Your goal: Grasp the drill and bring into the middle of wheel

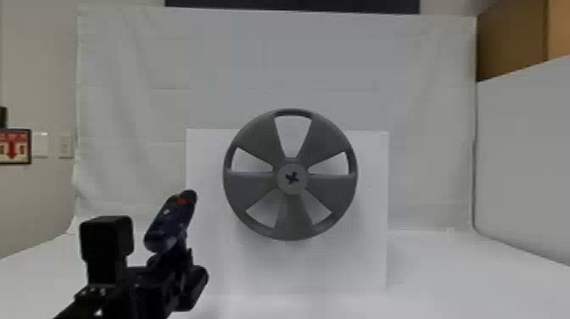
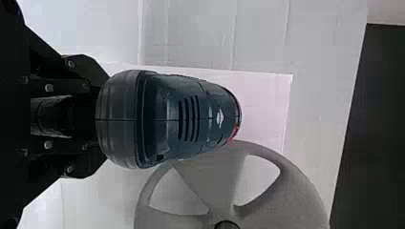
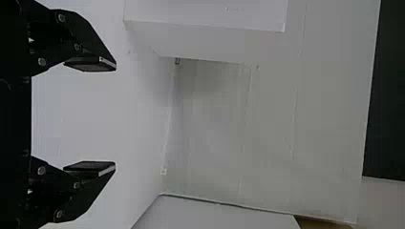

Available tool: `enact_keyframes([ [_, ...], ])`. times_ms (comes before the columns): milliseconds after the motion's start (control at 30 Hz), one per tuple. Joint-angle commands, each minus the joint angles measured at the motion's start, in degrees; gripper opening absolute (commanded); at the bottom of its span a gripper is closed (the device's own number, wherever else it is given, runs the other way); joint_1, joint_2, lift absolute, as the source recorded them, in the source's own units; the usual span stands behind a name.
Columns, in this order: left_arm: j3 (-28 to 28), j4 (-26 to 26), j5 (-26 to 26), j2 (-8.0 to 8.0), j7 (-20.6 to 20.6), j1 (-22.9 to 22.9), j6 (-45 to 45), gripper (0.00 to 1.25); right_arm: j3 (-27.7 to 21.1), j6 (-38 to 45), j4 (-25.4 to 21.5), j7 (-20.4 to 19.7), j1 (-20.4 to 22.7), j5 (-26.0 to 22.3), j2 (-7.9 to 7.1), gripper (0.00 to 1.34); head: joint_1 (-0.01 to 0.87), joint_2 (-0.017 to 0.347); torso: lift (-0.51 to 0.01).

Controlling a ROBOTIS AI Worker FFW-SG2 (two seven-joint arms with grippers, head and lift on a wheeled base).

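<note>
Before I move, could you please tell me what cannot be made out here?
- Left gripper, fingertips: hidden behind the dark blue plastic drill, left wrist view.
- Part of the grey spoked wheel: cut off by the bottom edge, left wrist view.
- Red-and-white sign, lettering: too small, head view.

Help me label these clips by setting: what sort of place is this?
Probably an indoor robotics lab or test booth: a white sheet hangs as a backdrop, the wheel is set up before a white panel, and a wall sign shows at left.
</note>
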Motion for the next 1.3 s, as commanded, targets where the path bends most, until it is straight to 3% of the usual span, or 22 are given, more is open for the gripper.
enact_keyframes([
  [0,0.28,1.64,0.07,-0.09,-0.03,-0.12,0.00,0.03,0.23,0.00,0.00,0.00,-0.01,0.15,0.01,0.82,0.000,0.000,-0.406],
  [1267,0.81,9.20,-0.10,-0.79,-0.03,0.41,-1.93,0.03,0.67,0.00,0.09,0.00,-0.10,0.67,0.45,0.82,0.000,0.000,-0.406],
])
